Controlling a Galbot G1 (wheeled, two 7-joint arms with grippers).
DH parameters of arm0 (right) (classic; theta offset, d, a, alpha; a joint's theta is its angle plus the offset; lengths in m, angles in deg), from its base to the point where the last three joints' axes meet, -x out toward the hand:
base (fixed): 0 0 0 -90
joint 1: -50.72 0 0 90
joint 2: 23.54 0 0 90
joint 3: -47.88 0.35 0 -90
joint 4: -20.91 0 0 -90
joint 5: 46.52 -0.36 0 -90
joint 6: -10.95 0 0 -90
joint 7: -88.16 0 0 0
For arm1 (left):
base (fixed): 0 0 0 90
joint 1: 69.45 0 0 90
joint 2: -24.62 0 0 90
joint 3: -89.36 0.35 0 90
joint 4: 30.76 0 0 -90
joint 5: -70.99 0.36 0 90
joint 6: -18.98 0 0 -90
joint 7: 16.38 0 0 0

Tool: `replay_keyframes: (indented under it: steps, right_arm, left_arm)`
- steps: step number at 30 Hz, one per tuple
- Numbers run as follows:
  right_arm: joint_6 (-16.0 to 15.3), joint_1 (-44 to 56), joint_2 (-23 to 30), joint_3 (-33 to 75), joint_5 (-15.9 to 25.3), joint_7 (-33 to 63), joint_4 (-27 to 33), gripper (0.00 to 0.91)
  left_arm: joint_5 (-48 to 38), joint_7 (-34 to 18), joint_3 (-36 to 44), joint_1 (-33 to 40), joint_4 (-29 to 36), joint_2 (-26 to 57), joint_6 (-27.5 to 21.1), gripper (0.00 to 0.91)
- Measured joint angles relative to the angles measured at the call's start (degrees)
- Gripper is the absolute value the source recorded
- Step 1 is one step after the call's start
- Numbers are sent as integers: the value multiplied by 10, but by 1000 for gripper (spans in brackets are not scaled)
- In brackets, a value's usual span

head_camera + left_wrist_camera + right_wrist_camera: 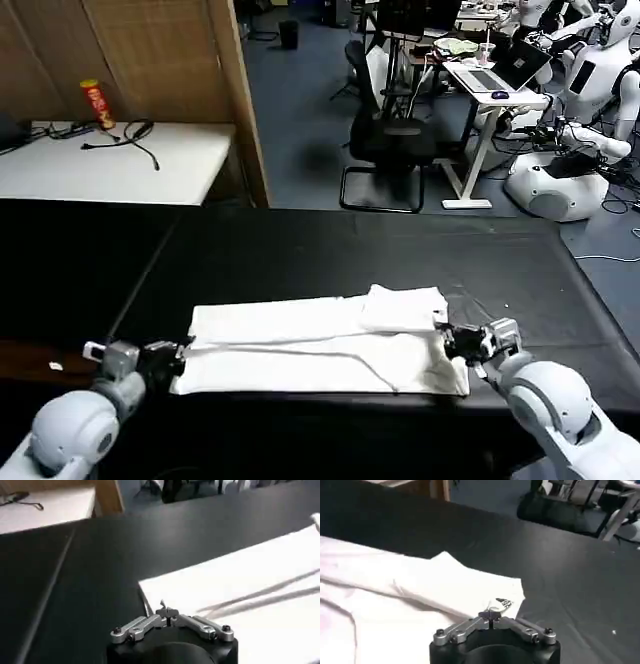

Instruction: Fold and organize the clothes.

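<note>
The clothes are one white T-shirt (310, 345), lying folded into a long flat band across the front of the black table (300, 250), with a smaller folded flap on top near its right end. My left gripper (178, 360) is at the band's left front corner, shut on a pinch of white cloth (162, 603). My right gripper (447, 340) is at the right end and is shut on the shirt's edge, where a scrap with dark print (504, 603) sticks up between the fingertips. In the wrist views the shirt (240, 590) (420, 590) spreads out flat beyond each gripper.
The black table reaches well beyond the shirt at the back and on both sides. Behind it at the left stands a white table (110, 160) with a red can (96, 104) and cables. An office chair (390, 140), a laptop desk (495, 85) and other robots (575, 150) stand farther back.
</note>
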Motion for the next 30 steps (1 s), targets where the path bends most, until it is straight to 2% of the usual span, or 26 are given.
replay_keyframes:
  steps: [3,8,14,18,20,22,23,24,25,27,28,30]
  right_arm:
    - [0,7,3,28,-12,8,-11,878]
    - [3,-19,29,38,18,22,20,878]
    - [71,-85,83,2,48,21,119,878]
    - [83,-125,112,-22,61,20,181,878]
    - [88,-141,123,-35,66,19,204,751]
    - [91,-157,133,-46,74,17,225,575]
    - [92,-163,137,-50,78,16,232,536]
    - [92,-169,141,-54,79,16,239,497]
    - [91,-175,146,-59,82,16,245,410]
    - [91,-182,151,-64,85,16,253,273]
    - [90,-183,154,-67,86,16,254,176]
    - [88,-183,157,-70,87,16,254,146]
  left_arm:
    - [1,-2,-9,-6,11,0,-4,878]
    - [-7,-2,-12,16,6,-11,19,878]
    - [-48,-4,13,98,-58,-51,32,878]
    - [-68,-3,28,138,-104,-73,31,878]
    - [-74,-2,32,153,-127,-81,31,878]
    - [-79,-1,35,162,-140,-86,31,878]
    - [-84,-1,36,168,-149,-88,31,829]
    - [-88,-1,36,173,-157,-91,31,712]
    - [-90,0,37,177,-163,-92,31,488]
    - [-92,0,38,183,-175,-95,31,146]
    - [-93,0,38,185,-178,-96,30,68]
    - [-93,1,39,184,-180,-96,28,10]
